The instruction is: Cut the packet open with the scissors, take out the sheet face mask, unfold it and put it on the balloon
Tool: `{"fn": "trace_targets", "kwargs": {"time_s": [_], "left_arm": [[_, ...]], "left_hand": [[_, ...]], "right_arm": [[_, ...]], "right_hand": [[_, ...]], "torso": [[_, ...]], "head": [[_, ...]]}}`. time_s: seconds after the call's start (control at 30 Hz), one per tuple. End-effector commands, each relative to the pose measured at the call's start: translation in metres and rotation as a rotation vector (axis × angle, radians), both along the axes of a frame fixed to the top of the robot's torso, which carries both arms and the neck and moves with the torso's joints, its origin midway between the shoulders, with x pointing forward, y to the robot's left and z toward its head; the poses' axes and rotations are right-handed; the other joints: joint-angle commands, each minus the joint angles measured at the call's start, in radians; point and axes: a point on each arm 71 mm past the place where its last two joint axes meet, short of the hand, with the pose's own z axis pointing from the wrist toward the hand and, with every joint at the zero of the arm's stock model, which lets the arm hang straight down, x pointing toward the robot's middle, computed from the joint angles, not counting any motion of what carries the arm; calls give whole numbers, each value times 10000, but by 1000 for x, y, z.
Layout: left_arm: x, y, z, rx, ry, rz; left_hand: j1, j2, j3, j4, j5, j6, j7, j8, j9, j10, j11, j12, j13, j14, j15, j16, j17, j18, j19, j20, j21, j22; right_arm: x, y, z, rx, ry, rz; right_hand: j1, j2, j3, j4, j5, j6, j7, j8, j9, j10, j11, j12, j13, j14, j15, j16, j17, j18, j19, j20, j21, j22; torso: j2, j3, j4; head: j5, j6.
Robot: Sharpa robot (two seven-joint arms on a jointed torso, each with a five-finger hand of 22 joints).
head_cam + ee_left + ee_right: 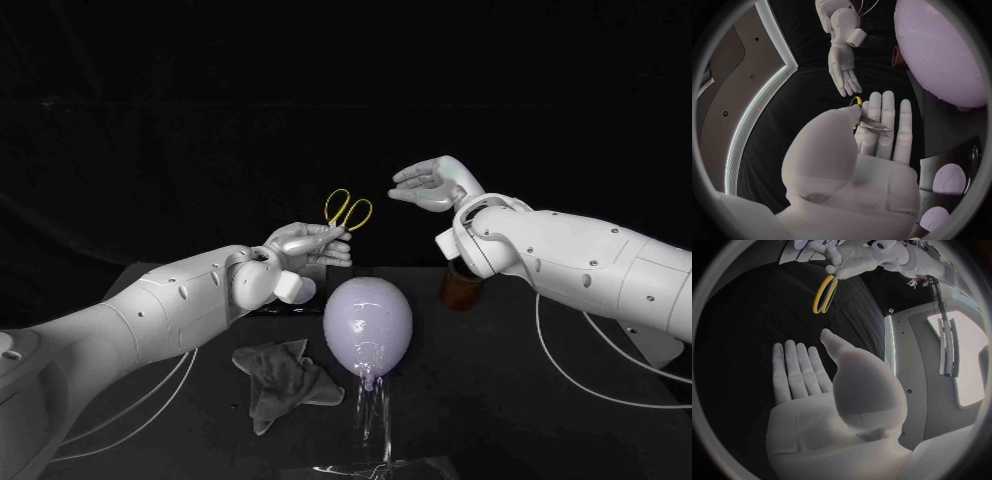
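- Nearest us, the balloon (368, 318) sits narrow end down on a clear stand (372, 420). We judge it is propped this way so its broad pale side can take a mask later.
- Just left of the balloon, a crumpled grey cloth (284, 380) lies on the black table (548, 420). We cannot tell whether it plays any part in the task.
- Behind the balloon and a little to its left, our left hand (307, 243) is raised off the table. Its thumb is pressed against its fingers on the blade end of the scissors (348, 210), so the yellow loops stand up free.
- We read that grip as a hand-over: holding the blades leaves the handles free for the other hand to take.
- Behind the balloon to its right, a brown container (462, 288) stands partly hidden by our right arm. We cannot tell what it holds.
- Farthest back, up and right of the balloon, our right hand (430, 186) hangs near the loops without touching them. Its fingers are apart and its palm is bare, with nothing in it.
- We cannot pick out the packet, so by our judgement cutting has not begun.
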Motion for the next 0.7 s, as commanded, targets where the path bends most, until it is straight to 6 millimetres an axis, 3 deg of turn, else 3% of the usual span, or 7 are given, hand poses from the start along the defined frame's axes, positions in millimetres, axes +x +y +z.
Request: {"fn": "trace_targets", "kwargs": {"time_s": [0.03,0.13,0.23,0.3,0.33,0.43,0.7], "left_arm": [[-2,-4,1,-20,33,-472],[-2,-4,1,9,54,-534],[-3,-4,0,35,66,-587],[-3,-4,0,46,71,-615],[-3,-5,0,54,73,-631],[-3,-5,0,71,79,-664],[-4,-8,0,104,95,-769]], "left_hand": [[100,107,75,-58,33,76,13,49,8,150,-69,23,11,28,-58,64,15,157,14,-54,-4,-7],[106,109,79,-64,33,74,17,52,14,155,-68,24,12,32,-59,67,20,156,18,-55,-1,-6],[106,109,79,-64,33,74,17,52,14,155,-68,24,12,32,-59,67,20,156,18,-55,-1,-6],[106,109,79,-64,33,74,17,52,14,155,-68,24,12,32,-59,67,20,156,18,-55,-1,-6],[106,109,79,-64,33,74,17,52,14,155,-68,24,12,32,-59,67,20,156,18,-55,-1,-6],[115,111,85,-73,34,71,23,55,24,162,-66,24,13,36,-61,71,29,155,25,-56,2,-5],[115,111,85,-73,34,71,23,55,24,162,-66,24,13,36,-61,71,29,155,25,-56,2,-5]], "right_arm": [[-8,10,14,-1559,-1691,1143],[-13,16,24,-2538,-2404,1600],[-17,25,32,-3497,-2955,2091],[-19,32,36,-4048,-3191,2370],[-21,36,37,-4393,-3317,2536],[-23,49,40,-5297,-3631,2916],[-26,80,40,-7369,-4457,3373]], "right_hand": [[458,125,380,-366,497,453,1,155,5,516,-233,157,2,1573,-549,598,240,6,1587,-495,1033,493],[546,48,594,-706,691,919,-223,161,-95,1016,-561,102,-50,3516,-1119,1090,509,50,2637,-1250,2796,1671],[234,-95,1079,-874,777,1218,-440,-4,-274,1592,-821,-100,-70,5617,-1559,2521,1466,27,3469,-1721,4755,3014],[-29,-54,1504,-826,837,1316,-456,-94,-347,1729,-877,-261,-46,6482,-1554,3957,2566,-288,4467,-1707,6806,5154],[-368,-244,2106,-811,794,1393,-506,-220,-420,1821,-859,-458,-46,6575,-1505,6526,5461,-608,5244,-1645,8675,7220],[-626,-443,2526,-717,711,1441,-477,-285,-422,1856,-812,-449,-39,6652,-1475,8488,7803,-896,6011,-1585,10169,8951],[-749,-795,2869,-583,521,1207,-508,-451,-402,1485,-810,-472,-49,6511,-1364,9517,8907,-1002,6217,-1490,10823,9739]], "torso": [[6,-2,13],[3,-7,11],[8,-12,21],[10,-17,29],[9,-16,28],[9,-17,20],[20,-28,36]], "head": [[8,-2],[17,16],[11,-8],[-6,-23],[-7,-17],[12,-5],[27,-13]]}}
